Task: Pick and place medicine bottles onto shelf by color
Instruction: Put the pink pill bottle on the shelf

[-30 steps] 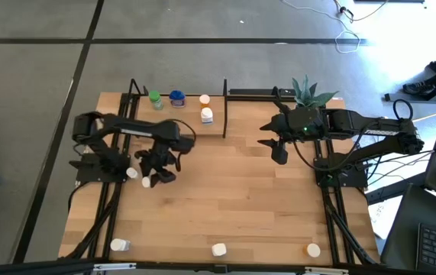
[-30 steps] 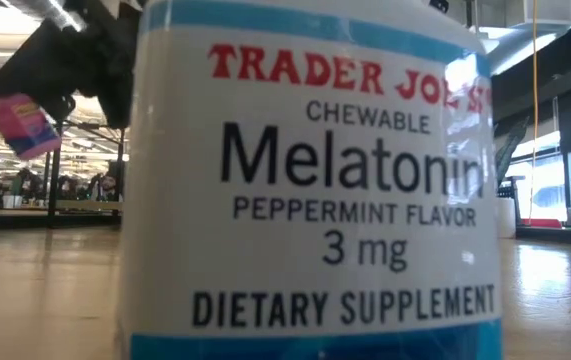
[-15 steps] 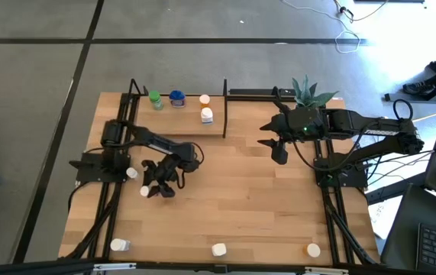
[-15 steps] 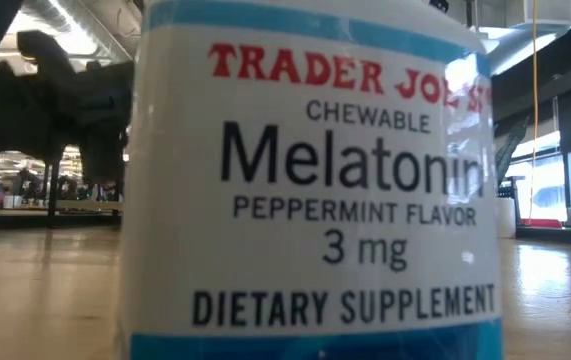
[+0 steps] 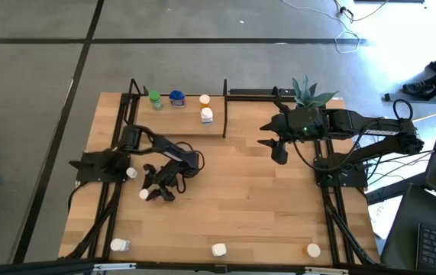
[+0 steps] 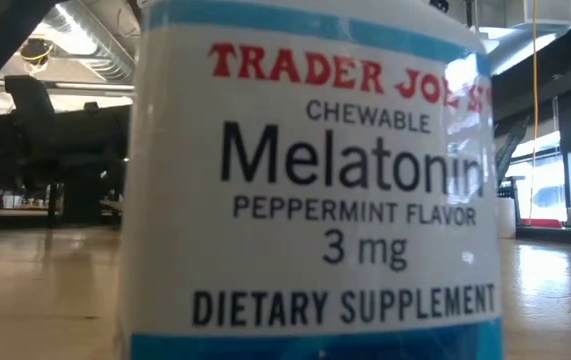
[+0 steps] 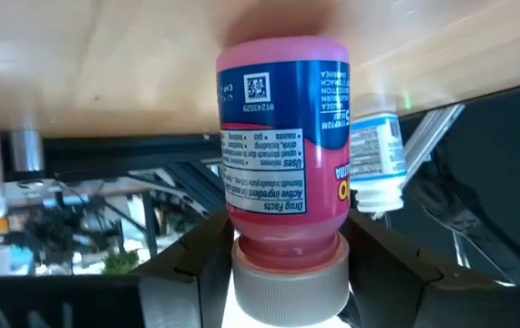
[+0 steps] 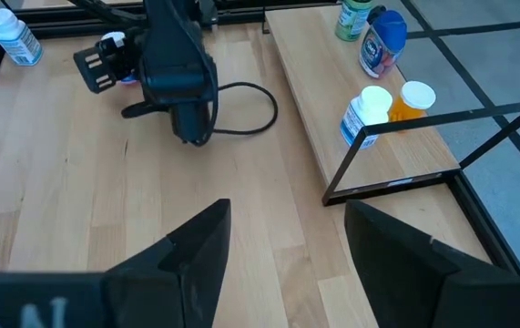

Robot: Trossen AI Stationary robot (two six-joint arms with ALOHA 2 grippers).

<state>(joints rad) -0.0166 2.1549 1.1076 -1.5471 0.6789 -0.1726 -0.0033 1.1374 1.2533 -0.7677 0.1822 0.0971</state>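
From above we see a wooden bench (image 5: 240,198) with two dark arms. The left hand (image 5: 155,189) is low over the bench's left half, in front of the shelf (image 5: 179,122), and holds a pink bottle (image 7: 282,164). In the left wrist view the bottle is clamped at its pale cap end between the two fingers (image 7: 187,264), its label readable and its base pointing away. From above only a small whitish spot shows at the hand.

The shelf sits at the bench's back left, a light board with thin black posts. On it stand a green bottle (image 5: 155,99), a blue bottle (image 5: 176,98), a white-capped orange bottle (image 5: 205,100) and a white bottle (image 5: 207,115), the white one just in front of the orange one.

A white-capped bottle (image 5: 131,173) lies by the left arm's base, just beside the left hand. Along the bench's front edge are three more: a white one at the left (image 5: 118,245), a white one in the middle (image 5: 218,250) and a white-capped orange one at the right (image 5: 313,250).

The right hand (image 5: 277,150) hangs above the bench right of the shelf, near a potted plant (image 5: 307,92). Its fingers (image 8: 196,255) stand wide apart and hold nothing.

The low view is filled by a white melatonin bottle (image 6: 310,190) standing right at the camera.
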